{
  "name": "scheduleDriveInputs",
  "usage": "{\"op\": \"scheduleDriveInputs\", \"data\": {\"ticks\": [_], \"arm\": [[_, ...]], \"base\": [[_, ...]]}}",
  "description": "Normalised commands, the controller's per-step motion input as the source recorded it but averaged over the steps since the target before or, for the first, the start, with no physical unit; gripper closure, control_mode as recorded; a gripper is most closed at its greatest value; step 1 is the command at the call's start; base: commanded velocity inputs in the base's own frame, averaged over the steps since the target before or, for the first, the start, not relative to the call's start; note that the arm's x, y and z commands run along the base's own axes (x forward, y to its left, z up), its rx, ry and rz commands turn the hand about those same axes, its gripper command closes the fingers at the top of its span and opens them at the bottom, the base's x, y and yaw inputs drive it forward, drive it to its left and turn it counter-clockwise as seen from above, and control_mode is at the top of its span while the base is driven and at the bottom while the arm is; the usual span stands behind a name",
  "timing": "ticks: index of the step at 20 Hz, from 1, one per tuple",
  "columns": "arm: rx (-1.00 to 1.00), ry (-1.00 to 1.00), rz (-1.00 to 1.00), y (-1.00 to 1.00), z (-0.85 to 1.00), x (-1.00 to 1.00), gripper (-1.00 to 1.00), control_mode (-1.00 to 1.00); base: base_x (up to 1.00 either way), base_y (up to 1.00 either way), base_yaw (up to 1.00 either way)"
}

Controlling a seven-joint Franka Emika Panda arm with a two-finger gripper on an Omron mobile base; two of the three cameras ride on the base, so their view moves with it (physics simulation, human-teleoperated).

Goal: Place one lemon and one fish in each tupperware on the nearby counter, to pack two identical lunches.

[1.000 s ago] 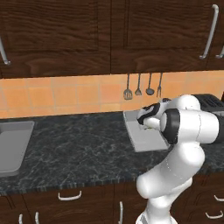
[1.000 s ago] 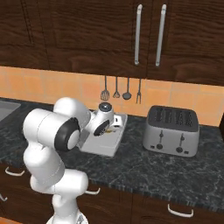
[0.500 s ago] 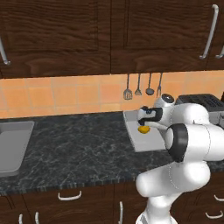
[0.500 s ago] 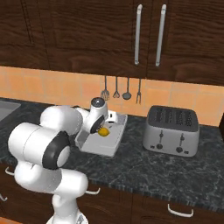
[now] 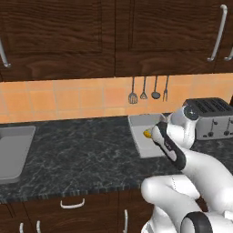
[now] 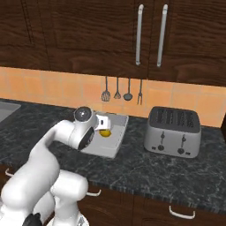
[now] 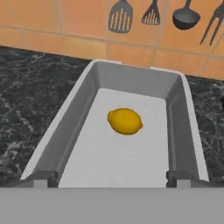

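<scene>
Ahead of spread gripper [image 7: 112, 177]: lemon [image 7: 125, 121] lying free on tupperware [image 7: 177, 113] floor.

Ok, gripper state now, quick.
Gripper: open, holding nothing; the lemon lies free in the tupperware.

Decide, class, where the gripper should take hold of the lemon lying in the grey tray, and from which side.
Grip the lemon across its short middle, coming straight down from above. It lies alone on the tupperware floor, long axis across the tray, and the raised walls probably block any sideways approach.
</scene>
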Motion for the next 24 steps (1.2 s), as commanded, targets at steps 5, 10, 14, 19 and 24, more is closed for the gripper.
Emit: {"op": "scheduleDriveInputs", "data": {"ticks": [5,10,14,19,24], "arm": [[0.00,-0.07,0.00,0.29,0.33,-1.00,-1.00,-1.00],[0.00,-0.01,0.00,0.24,0.08,-1.00,-1.00,-1.00],[0.00,0.00,0.00,0.06,0.00,-0.25,-1.00,1.00],[0.00,0.00,0.00,0.00,0.00,0.00,-1.00,1.00],[0.00,0.00,0.00,0.00,0.00,0.00,-1.00,1.00]], "base": [[0.00,0.00,0.00],[0.00,0.00,0.00],[-0.75,0.08,0.00],[-1.00,0.00,0.00],[-1.00,-0.78,-0.07]]}}
